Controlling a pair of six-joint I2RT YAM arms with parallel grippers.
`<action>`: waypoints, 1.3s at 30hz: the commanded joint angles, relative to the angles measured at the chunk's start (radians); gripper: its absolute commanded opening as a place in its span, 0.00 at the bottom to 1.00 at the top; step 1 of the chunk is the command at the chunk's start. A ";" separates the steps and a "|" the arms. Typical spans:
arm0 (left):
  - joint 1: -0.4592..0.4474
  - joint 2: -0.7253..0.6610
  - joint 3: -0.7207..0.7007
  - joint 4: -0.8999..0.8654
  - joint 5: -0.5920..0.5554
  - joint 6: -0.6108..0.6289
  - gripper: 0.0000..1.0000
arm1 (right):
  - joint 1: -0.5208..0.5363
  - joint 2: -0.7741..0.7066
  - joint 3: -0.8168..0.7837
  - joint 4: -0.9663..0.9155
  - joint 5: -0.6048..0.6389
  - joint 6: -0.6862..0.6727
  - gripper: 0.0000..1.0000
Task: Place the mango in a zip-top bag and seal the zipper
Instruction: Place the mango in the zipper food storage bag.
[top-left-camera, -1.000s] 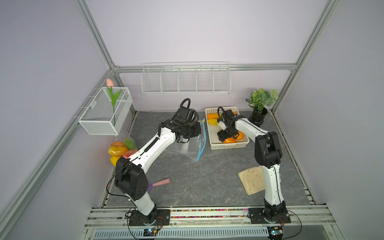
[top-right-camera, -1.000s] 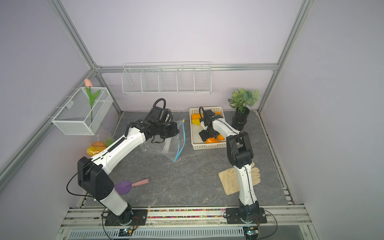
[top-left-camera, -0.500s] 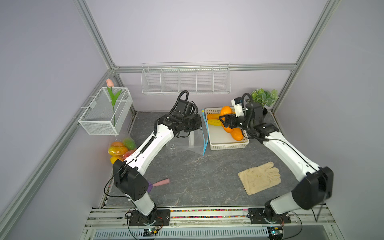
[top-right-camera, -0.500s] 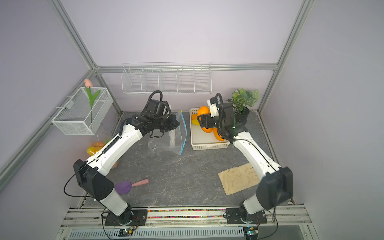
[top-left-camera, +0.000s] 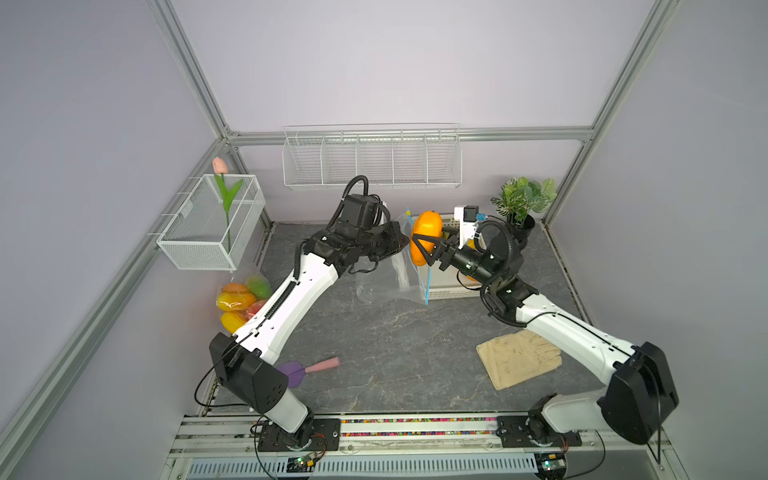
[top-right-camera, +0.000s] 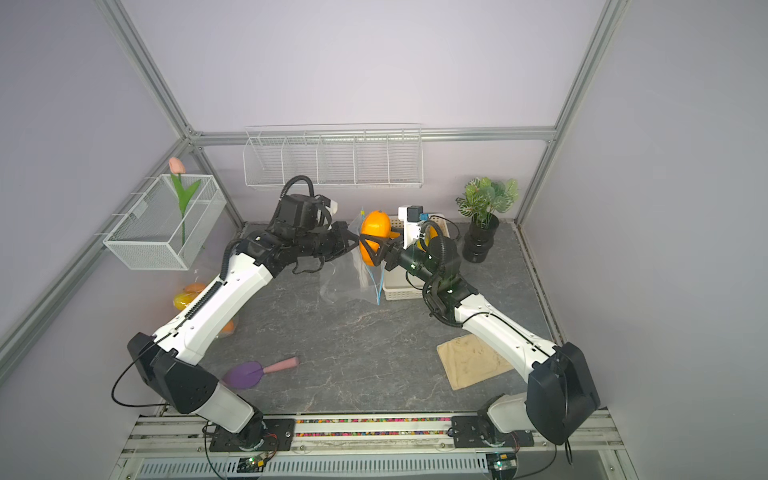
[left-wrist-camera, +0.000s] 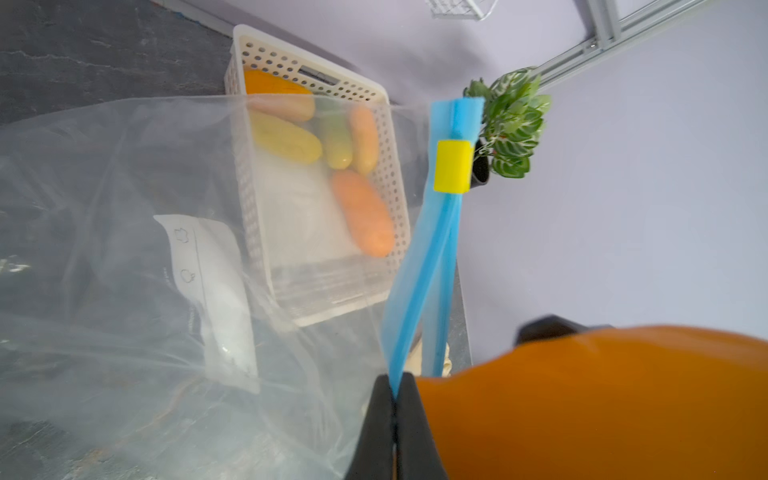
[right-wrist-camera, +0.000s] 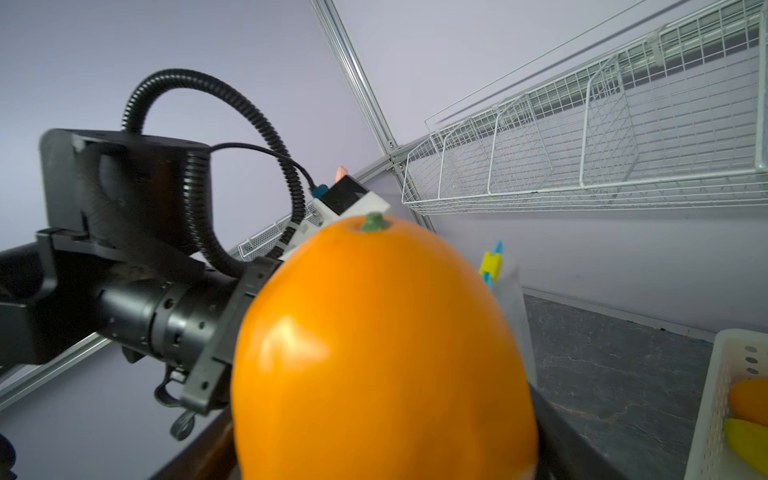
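Both top views show my right claw (top-left-camera: 419, 247) grasping the orange mango (top-left-camera: 428, 224) in mid-air, upper middle of frame, just beside the mouth of the bag (top-left-camera: 384, 280); my left claw (top-left-camera: 400, 241) is clenched on its blue zipper strip (left-wrist-camera: 419, 291).

the smooth orange mango (right-wrist-camera: 382, 353) fills the right wrist view, cut off at the bottom edge, covering the fingertips of the right gripper (top-left-camera: 420, 249). fruit in the white perforated plastic basket (left-wrist-camera: 291, 62) blurs behind the clear zip-top bag (left-wrist-camera: 104, 187).
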 joint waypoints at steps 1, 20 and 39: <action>-0.006 -0.055 -0.010 0.043 0.041 -0.026 0.00 | 0.006 -0.017 -0.022 0.145 0.009 0.024 0.37; 0.060 -0.147 -0.150 0.188 0.115 -0.117 0.00 | -0.003 0.042 -0.040 0.007 -0.094 -0.059 0.96; 0.141 -0.105 -0.223 0.175 0.128 -0.031 0.00 | -0.244 0.187 0.343 -1.200 0.304 -0.339 0.89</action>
